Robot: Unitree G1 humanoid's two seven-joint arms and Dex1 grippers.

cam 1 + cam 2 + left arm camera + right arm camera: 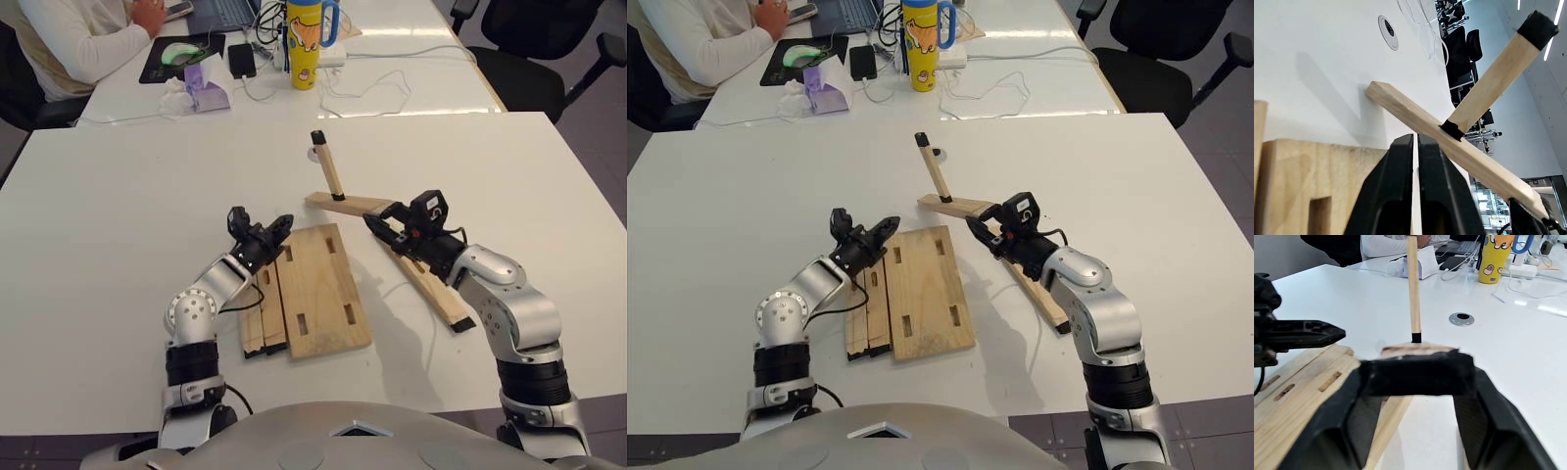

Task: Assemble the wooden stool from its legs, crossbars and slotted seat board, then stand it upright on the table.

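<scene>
Stool assembly looks to be at an early stage: only one joint is made, and the other parts lie loose on the bench [118,215].

From the head view, the slotted seat board [328,294] lies flat near the middle of the bench, with two narrow slats [260,318] touching its left edge. Just to its right a long bar [358,206] lies at an angle, and one leg [328,168] rises tilted from a second bar near its far end. The right gripper [380,223] holds this second bar in the air close to the joint. The left gripper [282,225] hovers over the board's far left corner, holding nothing.

In the left wrist view, the left gripper [1415,139] has its fingers pressed nearly together with only a thin slit between them. Beyond it are the board [1288,171], the bar [1405,112] and the leg [1493,78].

In the right wrist view, the right gripper [1418,372] appears clamped on the bar, whose end [1418,350] pokes out past the fingertips, the leg [1413,289] standing up behind. The left gripper [1327,333] points in from the side above the board [1298,401].

The step in hand seems to be handling this leg-and-bar piece. Next, it likely needs lining up with a board slot, while the left gripper reaches toward the piece.
</scene>
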